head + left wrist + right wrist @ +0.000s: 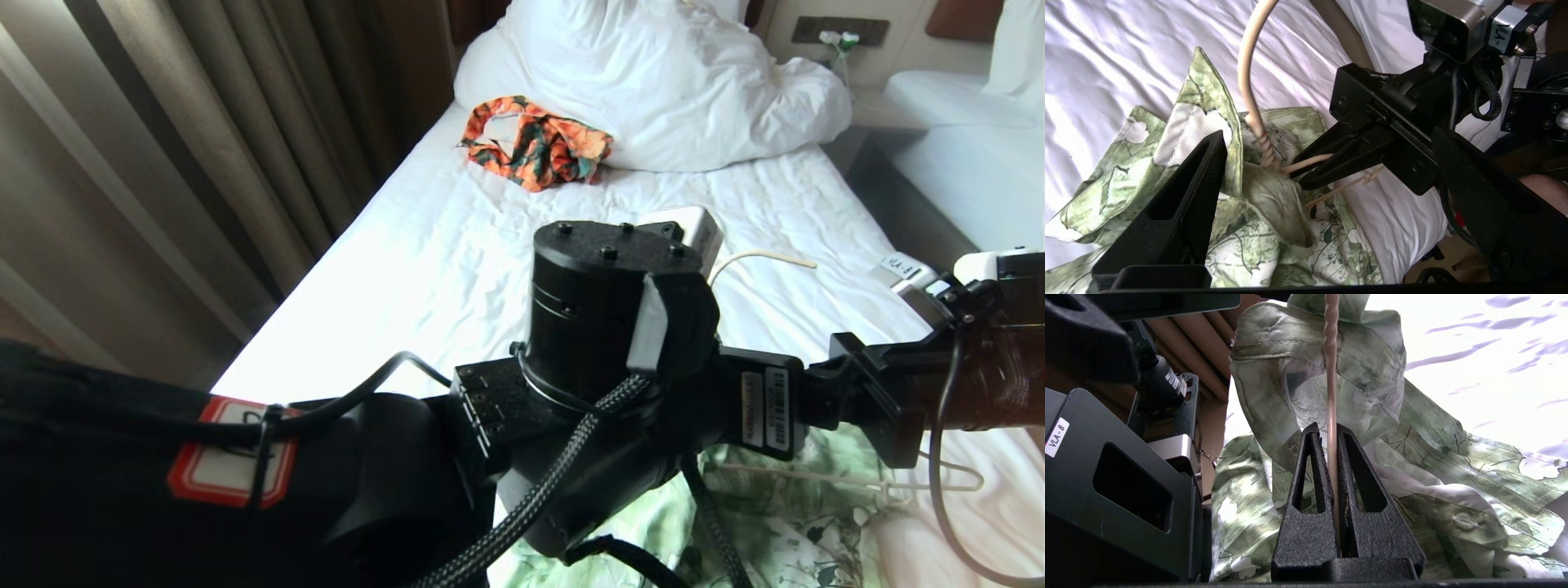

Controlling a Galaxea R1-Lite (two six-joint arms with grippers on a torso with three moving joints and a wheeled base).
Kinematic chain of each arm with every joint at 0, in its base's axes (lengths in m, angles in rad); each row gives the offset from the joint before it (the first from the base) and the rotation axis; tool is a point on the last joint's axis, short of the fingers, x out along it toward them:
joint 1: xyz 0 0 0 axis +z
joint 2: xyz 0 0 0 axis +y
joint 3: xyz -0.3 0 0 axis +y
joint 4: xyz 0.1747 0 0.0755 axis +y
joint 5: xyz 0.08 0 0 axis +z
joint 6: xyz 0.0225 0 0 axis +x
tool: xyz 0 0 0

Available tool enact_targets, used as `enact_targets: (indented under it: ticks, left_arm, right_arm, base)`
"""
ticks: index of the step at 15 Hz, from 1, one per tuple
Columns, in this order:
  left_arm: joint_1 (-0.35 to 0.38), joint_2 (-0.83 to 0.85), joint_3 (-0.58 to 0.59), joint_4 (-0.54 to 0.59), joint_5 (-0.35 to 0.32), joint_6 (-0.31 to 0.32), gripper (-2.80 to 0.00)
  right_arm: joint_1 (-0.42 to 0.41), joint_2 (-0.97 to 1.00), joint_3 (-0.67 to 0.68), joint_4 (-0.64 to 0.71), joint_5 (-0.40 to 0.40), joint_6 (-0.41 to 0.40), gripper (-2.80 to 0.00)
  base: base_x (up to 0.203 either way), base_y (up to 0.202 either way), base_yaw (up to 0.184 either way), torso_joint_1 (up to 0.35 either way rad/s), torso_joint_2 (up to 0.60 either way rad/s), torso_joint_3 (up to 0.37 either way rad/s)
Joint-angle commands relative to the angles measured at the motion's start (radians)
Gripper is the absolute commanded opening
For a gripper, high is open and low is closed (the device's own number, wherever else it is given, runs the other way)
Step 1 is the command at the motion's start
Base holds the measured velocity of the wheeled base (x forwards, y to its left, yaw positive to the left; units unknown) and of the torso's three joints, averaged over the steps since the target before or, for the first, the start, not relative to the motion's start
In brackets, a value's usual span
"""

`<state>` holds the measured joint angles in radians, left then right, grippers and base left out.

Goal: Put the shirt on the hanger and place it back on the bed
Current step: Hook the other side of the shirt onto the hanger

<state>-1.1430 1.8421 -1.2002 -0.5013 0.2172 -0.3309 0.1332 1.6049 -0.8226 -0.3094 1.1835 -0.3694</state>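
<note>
The right hand point(1332, 457) grips the hanger point(1331, 367) by its wire below the hook, collar already around its neck; the left hand point(1241, 163) hangs released at the shirt point(1249, 245), which lies crumpled on the bed point(392, 269), shoulders seemingly undraped

Soft printed cloth shirt point(1437, 465), smooth cream hanger point(1247, 69), wrinkled cotton bed point(424, 253)

Green shirt point(1437, 473) crumpled, hanger point(1332, 396) through collar
</note>
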Motion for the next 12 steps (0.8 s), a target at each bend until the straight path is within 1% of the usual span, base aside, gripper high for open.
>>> enact_targets:
  ticks: [1,3,6,10,11,12]
  left_arm:
    - [0.005,-0.048,0.028,-0.002,0.007,0.0,0.0]
    - [0.044,-0.079,0.04,0.021,0.011,0.007,0.0]
    - [0.068,-0.08,0.082,0.037,0.0,0.036,0.0]
    - [0.088,-0.047,0.11,0.018,-0.058,0.046,0.0]
    - [0.105,-0.055,0.119,0.002,-0.084,0.073,0.0]
    - [0.12,-0.064,0.134,-0.018,-0.127,0.1,0.0]
  right_arm:
    - [-0.001,0.001,0.003,-0.002,0.007,-0.002,-2.8]
    - [-0.004,0.001,0.011,-0.002,0.007,-0.002,-2.8]
    - [-0.003,-0.002,0.01,-0.002,0.007,-0.002,-2.8]
    - [-0.007,-0.008,0.011,-0.002,0.007,-0.002,-2.8]
    - [-0.011,-0.006,0.011,-0.002,0.007,-0.002,-2.8]
    - [-0.015,-0.003,0.011,-0.002,0.007,-0.002,-2.8]
  base:
    - [0.0,0.0,0.0,0.0,0.0,0.0]
    - [0.0,0.0,0.0,0.0,0.0,0.0]
    - [0.0,0.0,0.0,0.0,0.0,0.0]
    - [0.0,0.0,0.0,0.0,0.0,0.0]
    - [0.0,0.0,0.0,0.0,0.0,0.0]
    - [0.0,0.0,0.0,0.0,0.0,0.0]
